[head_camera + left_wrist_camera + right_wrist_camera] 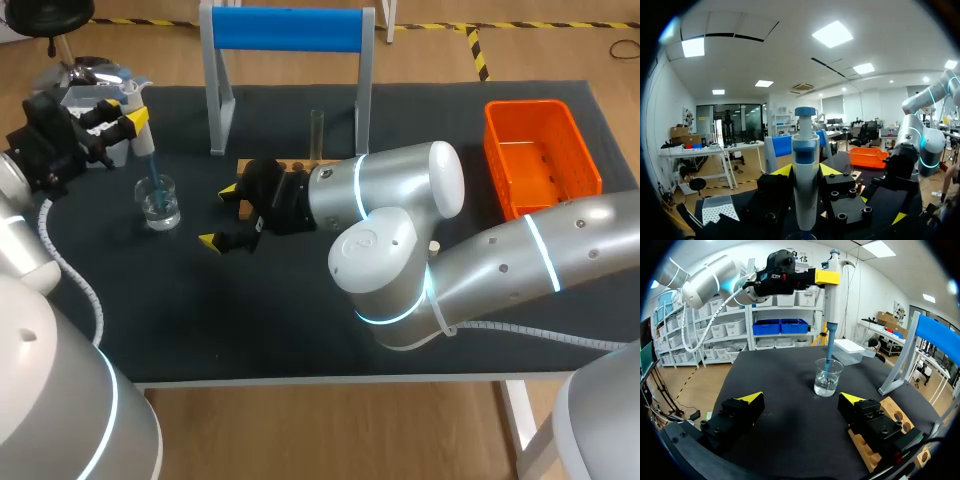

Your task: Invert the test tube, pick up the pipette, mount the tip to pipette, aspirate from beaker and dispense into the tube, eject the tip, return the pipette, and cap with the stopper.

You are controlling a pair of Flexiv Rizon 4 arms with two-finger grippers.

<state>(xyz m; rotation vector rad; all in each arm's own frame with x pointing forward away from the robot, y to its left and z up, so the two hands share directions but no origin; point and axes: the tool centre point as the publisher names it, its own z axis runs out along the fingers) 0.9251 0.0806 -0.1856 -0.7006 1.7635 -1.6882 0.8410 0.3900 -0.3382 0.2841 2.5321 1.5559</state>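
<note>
My left gripper (128, 122) is shut on the white and blue pipette (140, 135), which it holds upright over the glass beaker (160, 202). The pipette's blue tip (827, 362) dips into the clear liquid in the beaker (828, 377). In the left wrist view the pipette (805, 185) stands between my yellow fingertips (782, 170). My right gripper (222, 215) hangs open to the right of the beaker, with nothing between its fingers (752, 398). A clear test tube (317, 135) stands upright in the wooden rack (272, 165) behind my right arm.
A frame with a blue top bar (285, 30) stands at the back. An orange basket (543, 155) sits at the far right. A pale tip box (92, 97) lies at the back left. A small pale piece (433, 247) rests beside my right arm.
</note>
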